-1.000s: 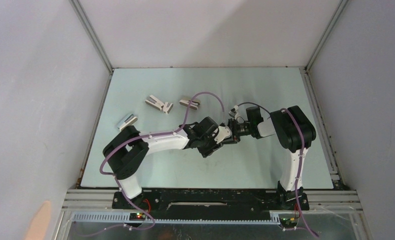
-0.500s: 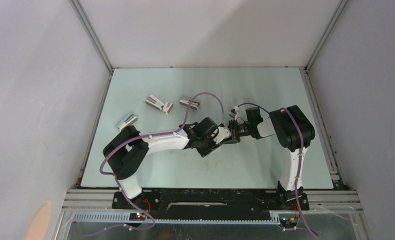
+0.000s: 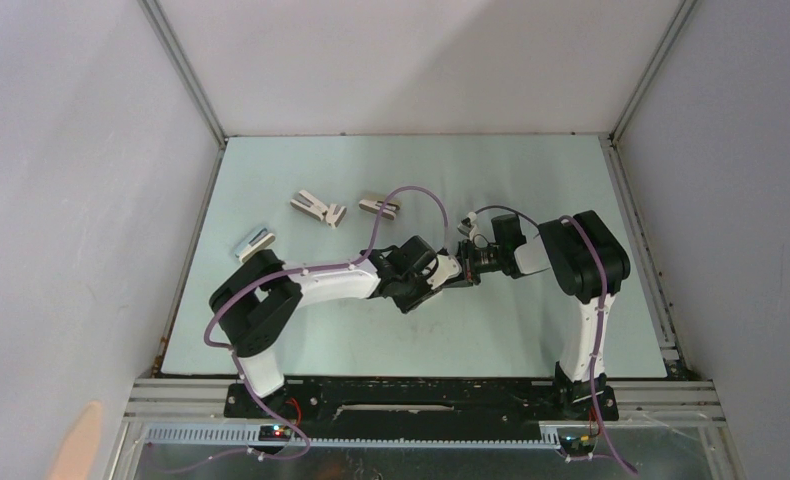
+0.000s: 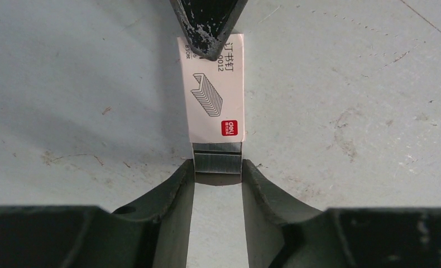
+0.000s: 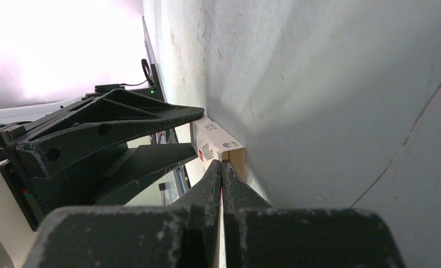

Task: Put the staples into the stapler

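Note:
The staples are a small white box point(image 4: 215, 89) lying on the table, with its grey inner tray point(image 4: 217, 163) sticking out of the near end. My left gripper point(image 4: 218, 170) is closing on that tray, one finger on each side. My right gripper point(image 5: 222, 166) is shut on the wall of the box's point(image 5: 217, 139) far end; its tip shows in the left wrist view point(image 4: 207, 22). In the top view both grippers meet at mid-table, left point(image 3: 447, 270) and right point(image 3: 468, 260), hiding the box. The slim pale stapler point(image 3: 255, 241) lies far left, apart from both grippers.
Two stubby wedge-shaped staplers point(image 3: 318, 208) point(image 3: 380, 206) lie behind the left arm. A purple cable point(image 3: 411, 195) loops over the left arm. Metal rails point(image 3: 193, 250) edge the table, with grey walls around it.
My left gripper has hardly moved, only closed in on the tray. The right arm has hardly moved.

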{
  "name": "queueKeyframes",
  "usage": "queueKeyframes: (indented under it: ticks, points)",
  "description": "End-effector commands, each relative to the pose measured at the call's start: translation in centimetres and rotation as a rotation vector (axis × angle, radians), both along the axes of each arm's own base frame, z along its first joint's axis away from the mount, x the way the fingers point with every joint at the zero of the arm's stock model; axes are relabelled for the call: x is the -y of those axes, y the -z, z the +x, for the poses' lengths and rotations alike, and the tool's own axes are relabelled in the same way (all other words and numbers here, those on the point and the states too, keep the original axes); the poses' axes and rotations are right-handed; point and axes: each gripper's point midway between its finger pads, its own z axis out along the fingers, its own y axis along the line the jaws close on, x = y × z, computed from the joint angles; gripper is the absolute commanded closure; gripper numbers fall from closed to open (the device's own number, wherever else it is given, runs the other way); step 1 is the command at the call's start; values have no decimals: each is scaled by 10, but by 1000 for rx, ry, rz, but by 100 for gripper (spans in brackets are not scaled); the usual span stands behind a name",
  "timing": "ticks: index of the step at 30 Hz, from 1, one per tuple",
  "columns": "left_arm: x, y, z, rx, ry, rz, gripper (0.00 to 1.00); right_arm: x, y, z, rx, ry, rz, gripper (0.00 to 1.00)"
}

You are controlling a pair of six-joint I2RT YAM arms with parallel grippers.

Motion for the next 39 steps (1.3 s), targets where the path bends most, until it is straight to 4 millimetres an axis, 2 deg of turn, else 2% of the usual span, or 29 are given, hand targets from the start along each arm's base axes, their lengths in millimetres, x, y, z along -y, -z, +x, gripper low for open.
queueKeyframes:
  ticks: [1, 19, 25, 28, 32, 35, 39]
  points:
    - [5, -2, 6, 31, -11, -11, 63, 2, 0, 7, 47, 10, -17, 100]
    - [3, 7, 0, 26, 8, 10, 68, 33, -12, 19, 78, 87, -61, 100]
    - [3, 2, 3, 55, 0, 12, 67, 43, -11, 20, 76, 107, -93, 97]
    - [6, -3, 3, 67, -1, -5, 60, 44, -12, 19, 74, 111, -103, 86]
    - [11, -18, 8, 95, -28, -48, 41, 47, -17, 20, 91, 128, -127, 68]
    - [15, -39, 15, 128, -77, -101, 34, 53, -19, 19, 113, 161, -171, 50]
    - [15, -68, 29, 184, -187, -166, 28, 66, -20, 19, 152, 231, -279, 35]
